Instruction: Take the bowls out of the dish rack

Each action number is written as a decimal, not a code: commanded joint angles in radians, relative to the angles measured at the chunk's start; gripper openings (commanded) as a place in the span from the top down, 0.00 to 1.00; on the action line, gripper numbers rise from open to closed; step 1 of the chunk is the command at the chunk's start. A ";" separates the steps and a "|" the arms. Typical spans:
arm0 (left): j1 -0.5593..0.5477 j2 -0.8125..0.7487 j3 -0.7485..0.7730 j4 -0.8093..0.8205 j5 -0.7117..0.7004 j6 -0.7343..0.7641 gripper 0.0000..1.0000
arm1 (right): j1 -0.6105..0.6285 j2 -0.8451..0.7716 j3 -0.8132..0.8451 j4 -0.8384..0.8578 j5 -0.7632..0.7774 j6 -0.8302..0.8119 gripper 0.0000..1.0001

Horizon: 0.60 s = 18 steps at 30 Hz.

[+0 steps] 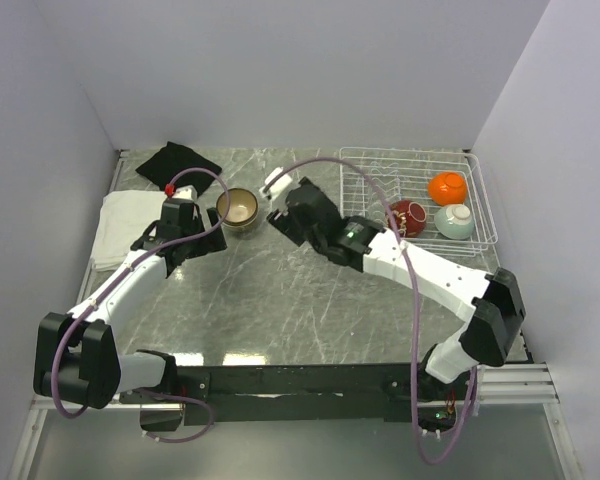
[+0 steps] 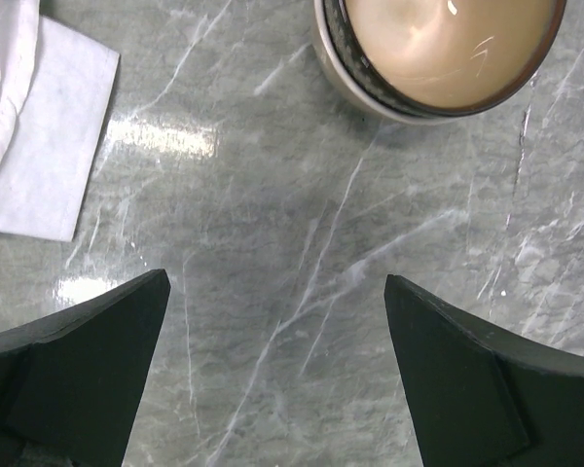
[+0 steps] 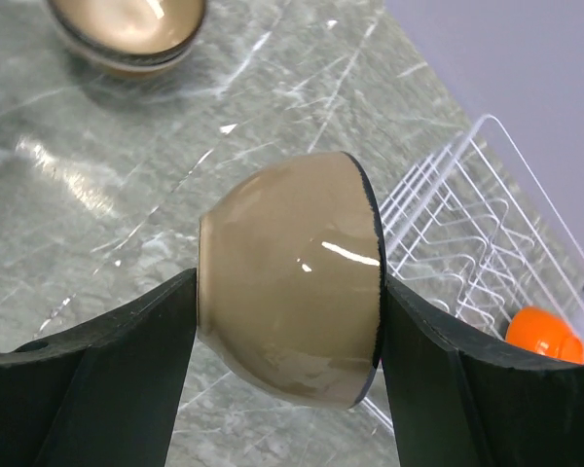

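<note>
Right gripper (image 3: 287, 292) is clamped on a tan bowl (image 3: 273, 243) turned on its side: one finger bears on the foot, the other on the dark rim. This bowl hangs clear of the marble table (image 1: 280, 300), around the middle of the far half, between a second tan bowl (image 1: 238, 208) and the dish rack (image 1: 410, 152).

Left gripper (image 2: 277, 280) is spread wide with nothing between its fingers. It hovers over bare marble just on the near side of the second tan bowl, which stands upright, mouth up, left of centre toward the far edge.

The rack occupies the far right corner. Three bowls sit in its right half:
- orange bowl (image 1: 447, 187), mouth down, nearest the far edge;
- dark red bowl (image 1: 408, 216), at the near side;
- pale green bowl (image 1: 454, 221), mouth down, just right of the red one.

A white cloth (image 1: 115, 228) lies along the left edge. A black cloth (image 1: 178, 162) lies at the far left corner.
</note>
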 commanded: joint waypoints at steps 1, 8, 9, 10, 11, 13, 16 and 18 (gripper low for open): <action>-0.004 -0.035 0.045 -0.039 0.007 -0.027 0.01 | 0.081 0.026 -0.040 0.165 0.129 -0.105 0.67; 0.002 0.000 0.118 -0.134 0.013 -0.080 0.01 | 0.189 0.101 -0.189 0.357 0.266 -0.211 0.65; 0.002 0.009 0.129 -0.148 0.019 -0.089 0.00 | 0.198 0.107 -0.206 0.377 0.302 -0.223 0.65; 0.002 0.017 0.153 -0.171 0.025 -0.093 0.01 | 0.210 0.122 -0.221 0.431 0.319 -0.252 0.65; 0.004 0.029 0.163 -0.179 0.041 -0.096 0.00 | 0.221 0.130 -0.252 0.457 0.336 -0.269 0.64; 0.002 0.036 0.190 -0.192 0.061 -0.101 0.01 | 0.252 0.142 -0.281 0.544 0.390 -0.306 0.64; 0.004 0.049 0.233 -0.223 0.084 -0.097 0.01 | 0.286 0.172 -0.336 0.682 0.459 -0.408 0.64; 0.002 0.075 0.262 -0.264 0.084 -0.090 0.01 | 0.309 0.187 -0.379 0.762 0.482 -0.454 0.64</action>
